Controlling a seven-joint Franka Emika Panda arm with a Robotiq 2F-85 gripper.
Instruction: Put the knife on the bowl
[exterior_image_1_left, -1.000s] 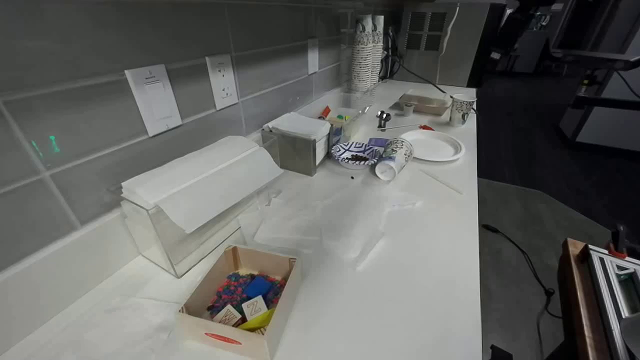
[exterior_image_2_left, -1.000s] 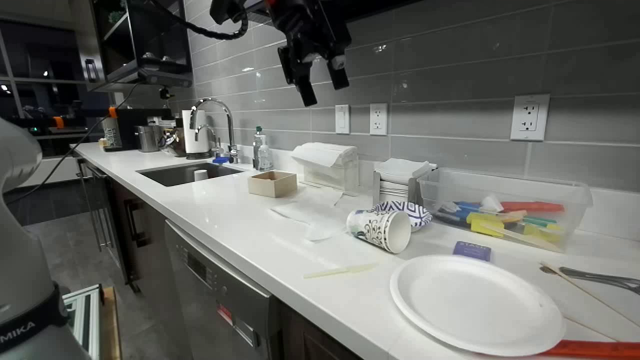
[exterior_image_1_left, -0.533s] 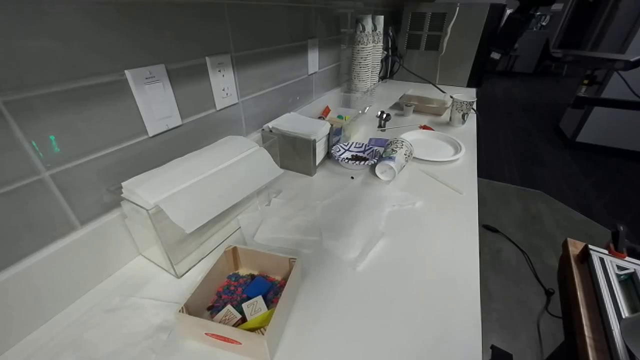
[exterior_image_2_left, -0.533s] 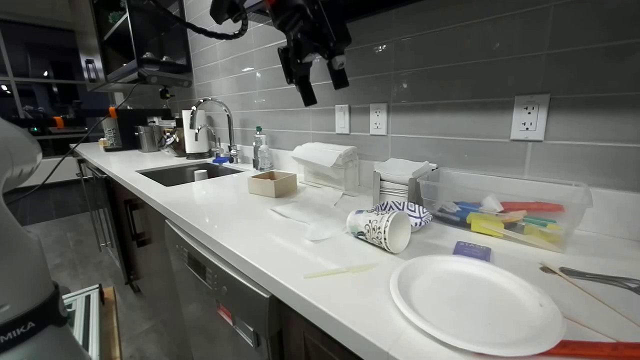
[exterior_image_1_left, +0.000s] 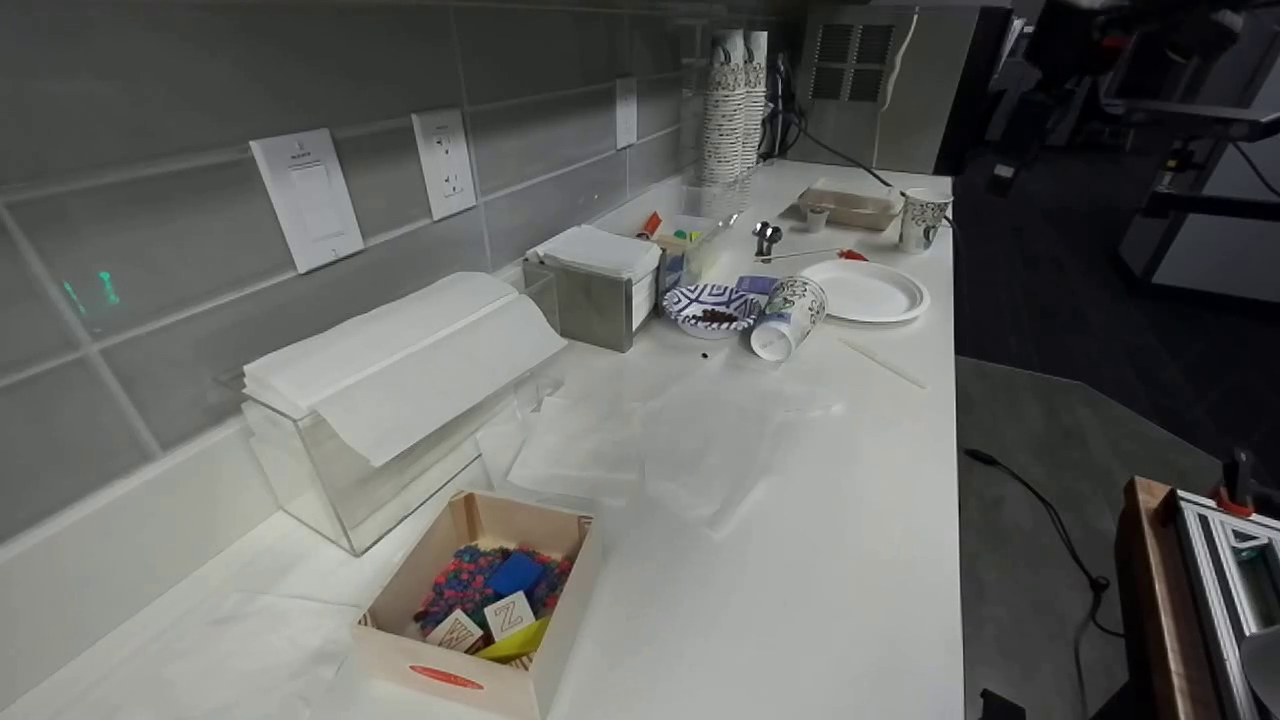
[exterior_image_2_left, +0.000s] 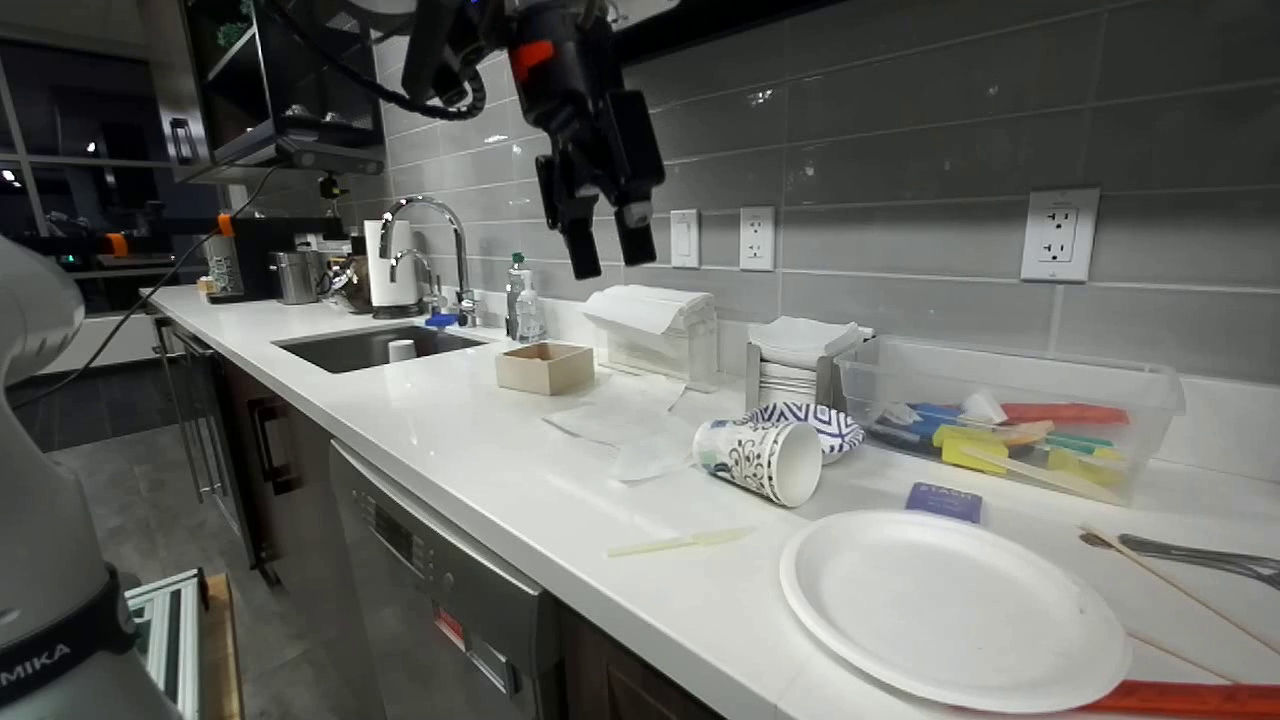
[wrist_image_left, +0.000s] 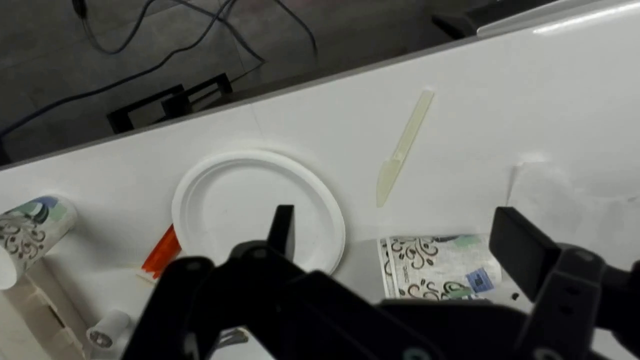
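- Robotiq gripper is poised high over the white counter, fingers spread wide, well apart from everything below.
- Task is judged to be at an early stage: neither the pick-up nor the placing is done, and both are left.
- Pale knife is seen lying flat on the counter, near a white plate and a tipped paper cup.
- Blue-patterned bowl, the knife's destination, is found just beside the cup, dark bits gathered inside and no knife on it.
- Nothing is gripped or touched by the fingers; ample room for the knife is judged to be offered between them.
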